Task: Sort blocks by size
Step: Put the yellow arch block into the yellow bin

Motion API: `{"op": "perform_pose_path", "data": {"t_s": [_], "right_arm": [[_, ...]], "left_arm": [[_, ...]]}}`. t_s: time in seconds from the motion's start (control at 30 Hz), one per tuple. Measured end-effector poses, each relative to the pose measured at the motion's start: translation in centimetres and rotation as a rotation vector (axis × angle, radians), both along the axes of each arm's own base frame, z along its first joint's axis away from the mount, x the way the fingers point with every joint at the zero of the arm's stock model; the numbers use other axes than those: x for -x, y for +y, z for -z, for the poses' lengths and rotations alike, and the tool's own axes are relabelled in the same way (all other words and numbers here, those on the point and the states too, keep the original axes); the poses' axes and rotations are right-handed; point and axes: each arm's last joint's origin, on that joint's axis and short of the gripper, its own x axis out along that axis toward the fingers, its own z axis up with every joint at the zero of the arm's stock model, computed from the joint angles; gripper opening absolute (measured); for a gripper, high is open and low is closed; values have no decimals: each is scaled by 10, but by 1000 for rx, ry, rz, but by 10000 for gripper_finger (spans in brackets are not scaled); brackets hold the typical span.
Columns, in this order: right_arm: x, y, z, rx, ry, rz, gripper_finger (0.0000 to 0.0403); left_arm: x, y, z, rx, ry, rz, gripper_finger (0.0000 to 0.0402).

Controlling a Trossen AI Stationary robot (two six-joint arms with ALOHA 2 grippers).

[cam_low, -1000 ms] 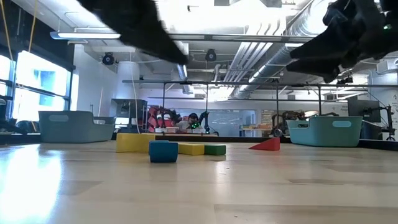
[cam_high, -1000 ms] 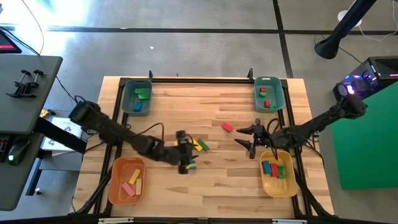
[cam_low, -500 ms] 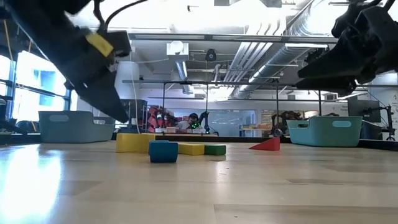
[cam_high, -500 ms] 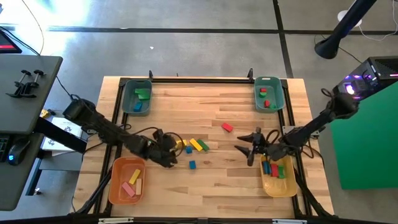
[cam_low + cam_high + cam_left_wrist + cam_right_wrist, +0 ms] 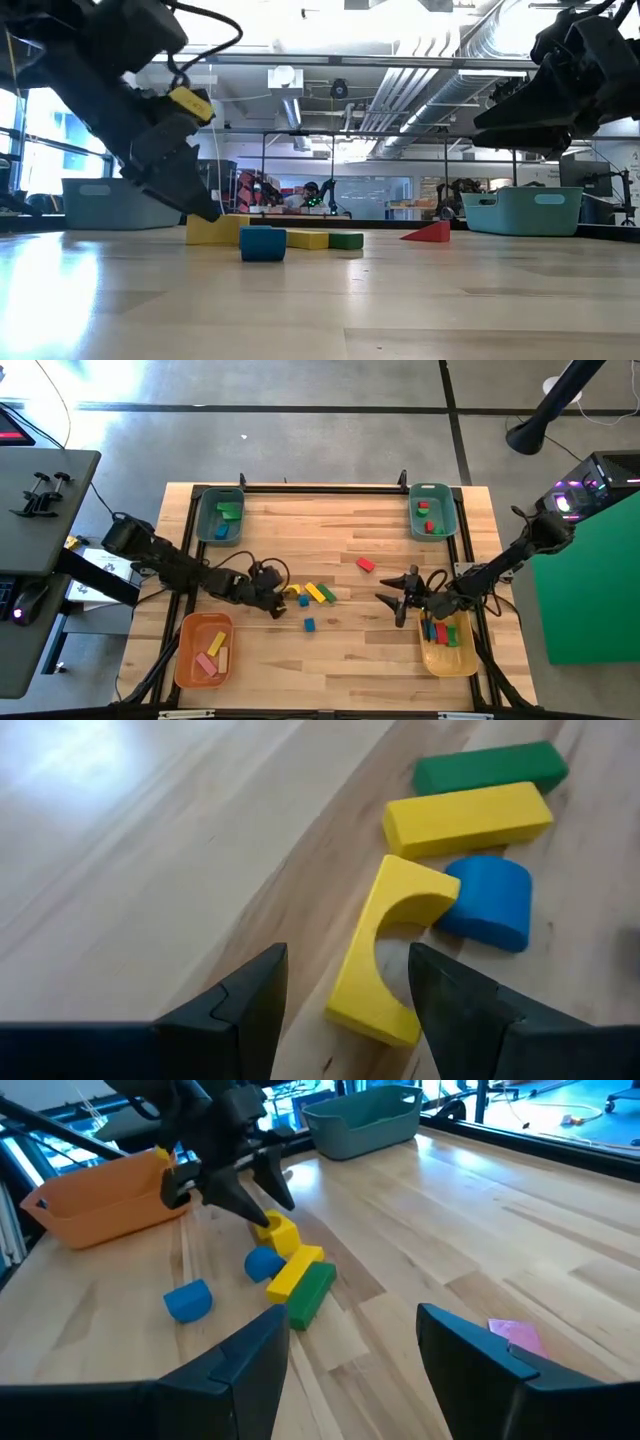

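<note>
Several blocks lie flat mid-table: a yellow arch [image 5: 291,591], a yellow bar [image 5: 316,593], a green bar [image 5: 327,595], a blue round-topped block [image 5: 303,601], another blue block [image 5: 309,625] and a red block [image 5: 366,564]. My left gripper [image 5: 276,606] is open and low over the table, just left of the arch [image 5: 385,955], which lies ahead between its fingertips; I see no touch. My right gripper [image 5: 396,600] is open and empty, above the table right of the group.
Teal bins stand at the far left [image 5: 221,517] and far right [image 5: 432,510], each with blocks inside. An orange bin [image 5: 204,650] is at the near left and a yellow bin [image 5: 448,635] at the near right, both holding blocks. Bare table lies around the group.
My left gripper has drawn back from above the blocks toward the table's left edge and come down, and now sits beside the yellow arch. My right gripper has shifted a little toward the near edge. The blocks have stayed in place.
</note>
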Motion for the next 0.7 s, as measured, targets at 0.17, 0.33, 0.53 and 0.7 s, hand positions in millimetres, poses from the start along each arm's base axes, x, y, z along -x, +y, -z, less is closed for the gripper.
{"op": "perform_pose_path", "data": {"t_s": [0.17, 0.33, 0.53, 0.7], "right_arm": [[0, 0, -2, -6, -15, 0, 216], [-1, -1, -2, -6, -16, 8, 216], [-3, -4, -2, -8, -18, 25, 216], [-3, -4, -2, -7, -16, 20, 216]], "left_arm": [[-4, 3, -2, -9, 11, 100, 194], [-6, 8, -1, 10, 27, 133, 167], [-8, 14, -1, 40, 39, 159, 109], [-8, 15, -1, 31, 39, 170, 43]]}}
